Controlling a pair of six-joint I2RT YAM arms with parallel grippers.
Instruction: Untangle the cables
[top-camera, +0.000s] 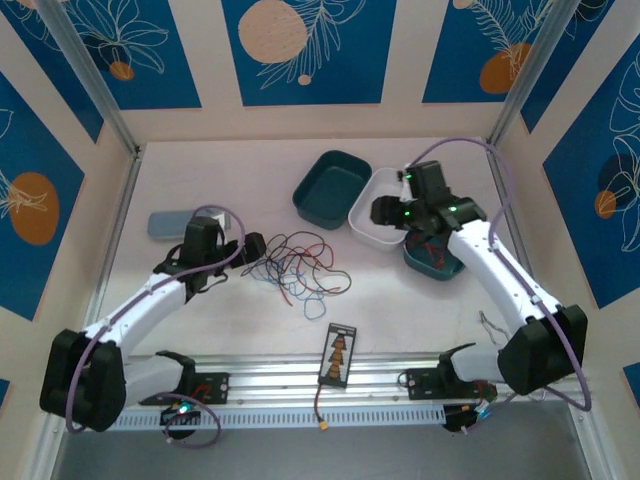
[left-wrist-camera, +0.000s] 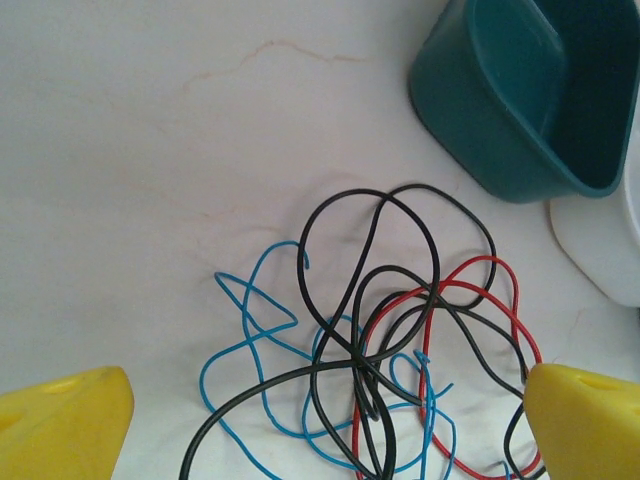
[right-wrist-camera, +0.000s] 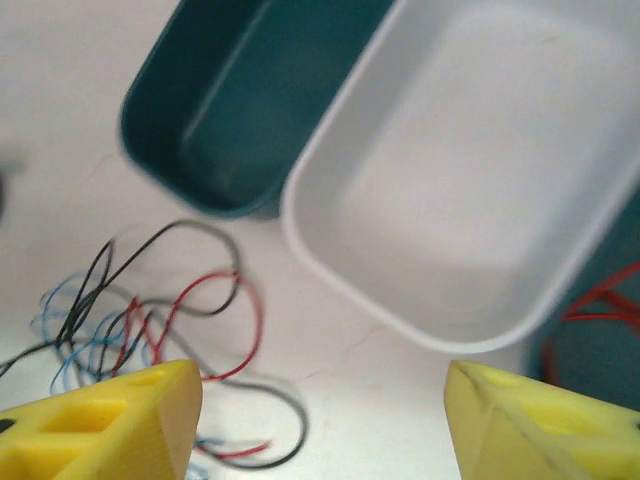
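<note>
Left fingers (left-wrist-camera: 70, 425) standing wide above cables (left-wrist-camera: 380, 340) lying tangled on surface (left-wrist-camera: 150, 150) near teal tray (left-wrist-camera: 500, 110); right fingers (right-wrist-camera: 100, 425) gaping empty at white tray (right-wrist-camera: 480, 190). Wires looking light, limp, springy; judging outer blue loop best for pinching.

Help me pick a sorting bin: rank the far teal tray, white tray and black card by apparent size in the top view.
1. far teal tray and white tray: about alike; right arm hides part of the white one.
2. black card: smallest.

Cables (top-camera: 300, 268) lie on the table (top-camera: 200, 170); 2 adjoining trays (top-camera: 331, 187) stand behind, to their right
</note>
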